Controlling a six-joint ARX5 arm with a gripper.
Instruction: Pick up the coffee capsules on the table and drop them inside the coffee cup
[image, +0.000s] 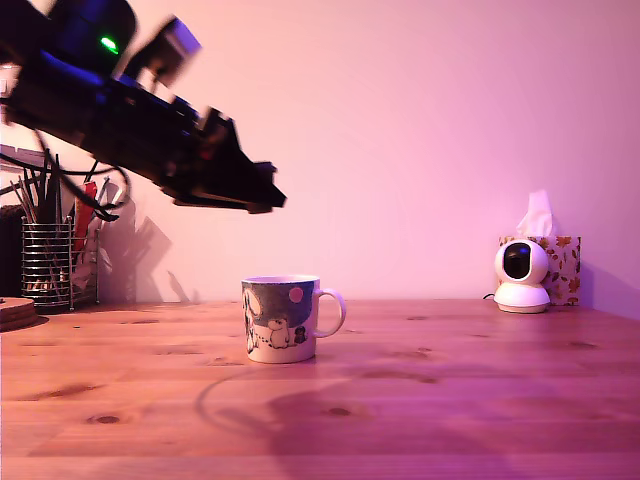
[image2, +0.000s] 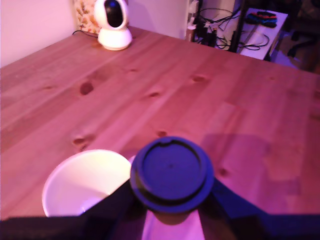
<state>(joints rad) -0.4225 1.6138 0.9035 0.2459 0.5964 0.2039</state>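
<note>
Wooden knotty tabletop (image: 450, 400), pink-purple light. At the exterior view's far left, a wire mesh utensil holder (image: 47, 265) full of pens and tools, cables hanging beside it, and the edge of a round wooden disc (image: 15, 312) near it. At the exterior view's far right, a white dome-shaped security camera (image: 521, 275) with a patterned tissue box (image: 560, 268) just behind it. Nothing stands between the arm and the mug.

White ceramic mug with grey-blue cartoon print and a pink dot (image: 281, 318) stands upright at mid tabletop, loop handle toward the exterior view's right. The black claw (image: 255, 197) hangs in the air well above the mug, tip roughly over its left rim in the exterior view, arm slanting down from the upper left.

Wrist view shows what the exterior view hides: the claw (image2: 172, 207) is pinching a blue round coffee capsule (image2: 171, 174), flat rimmed face toward the camera, dark fingers (image2: 117, 202) pressing in from both sides beneath it. The mug's open white mouth (image2: 85, 182) lies just beside the capsule, partly overlapped by it in this view; inside looks pale, contents cannot be told. In the exterior view the capsule cannot be made out against the dark claw. Wrist view also shows a dark stand with cables and a white shelf (image2: 260, 27) beyond the far tabletop edge.
</note>
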